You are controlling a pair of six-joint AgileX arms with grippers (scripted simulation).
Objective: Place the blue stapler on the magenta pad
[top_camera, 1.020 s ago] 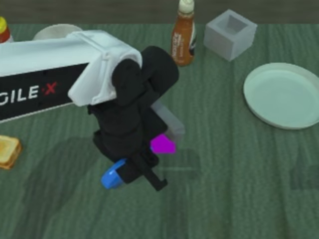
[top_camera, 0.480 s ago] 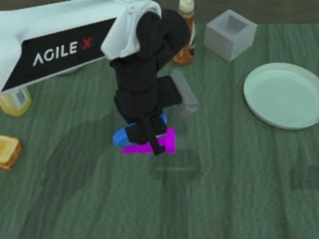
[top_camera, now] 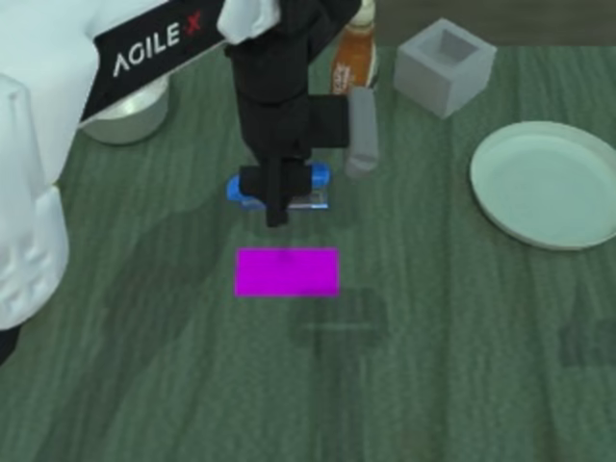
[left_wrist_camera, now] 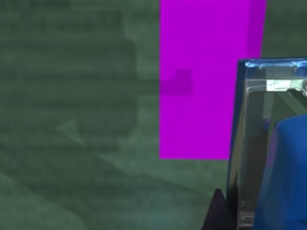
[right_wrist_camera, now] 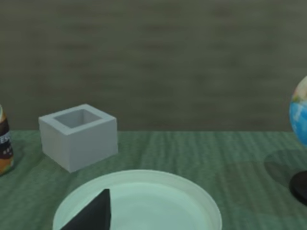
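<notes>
The magenta pad [top_camera: 287, 271] lies flat and fully uncovered at the table's middle. Just beyond it, toward the back, my left gripper [top_camera: 278, 192] hangs shut on the blue stapler [top_camera: 239, 189], which lies crosswise in the jaws with both ends sticking out. In the left wrist view the blue stapler [left_wrist_camera: 283, 182] with its silver underside fills one corner, and the magenta pad [left_wrist_camera: 206, 81] is past it on the green table. My right arm is outside the top view. A dark sliver of my right gripper [right_wrist_camera: 93, 215] shows in the right wrist view over the white plate [right_wrist_camera: 158, 191].
A white plate [top_camera: 545, 183] sits at the right. A grey hollow cube [top_camera: 445, 65] and an orange sauce bottle [top_camera: 354, 67] stand at the back. A white bowl [top_camera: 125, 120] is at the back left. A globe [right_wrist_camera: 300, 120] shows in the right wrist view.
My left gripper carried the stapler from the front left of the pad, across it, to a spot behind it. The pad went from mostly covered to fully exposed.
</notes>
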